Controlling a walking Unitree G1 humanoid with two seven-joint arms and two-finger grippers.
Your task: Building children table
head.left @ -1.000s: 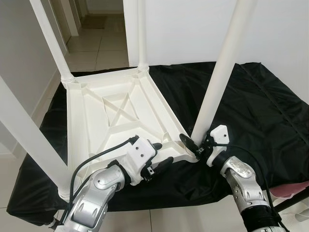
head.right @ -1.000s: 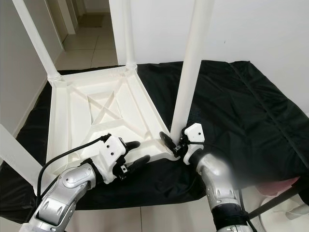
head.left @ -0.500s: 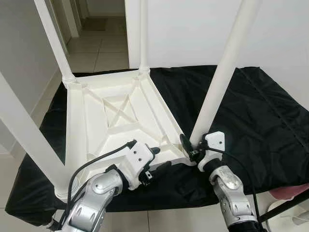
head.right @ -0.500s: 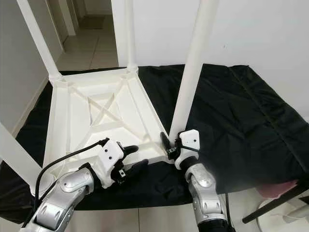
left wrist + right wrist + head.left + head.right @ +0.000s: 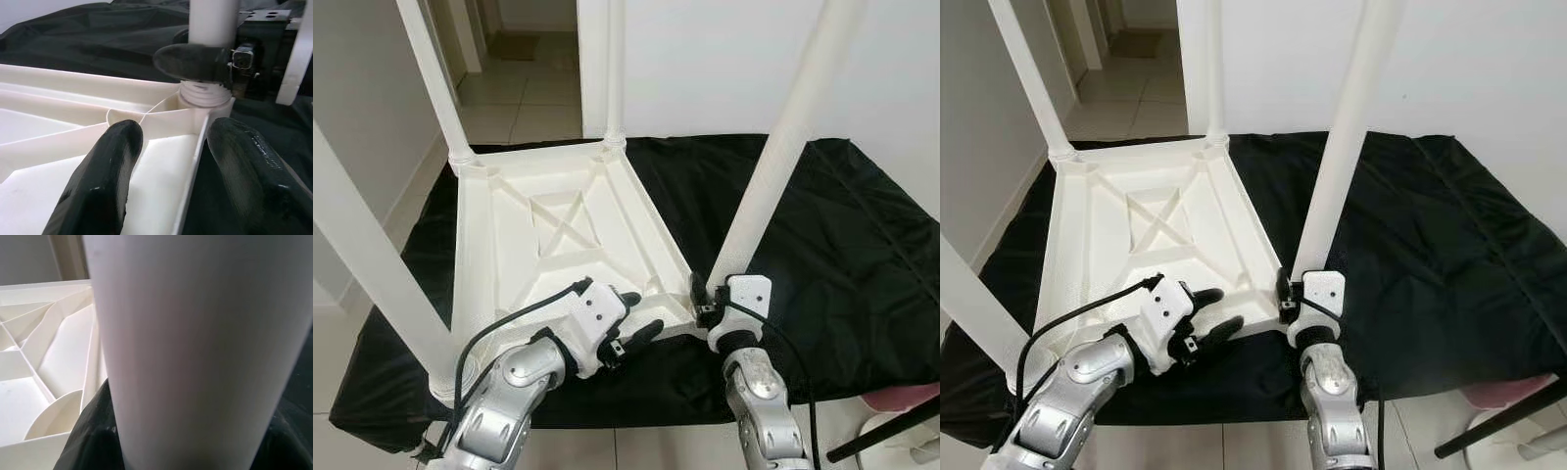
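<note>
Upside down on the black cloth (image 5: 822,235) lies the white table top (image 5: 509,245), four legs standing up. The right gripper (image 5: 702,297) clamps the base of the near-right leg (image 5: 773,166) at its corner socket; the left gripper (image 5: 634,315) straddles the top's near rim, fingers wide. If the leg tilts while being seated, it could jam or pop out
</note>
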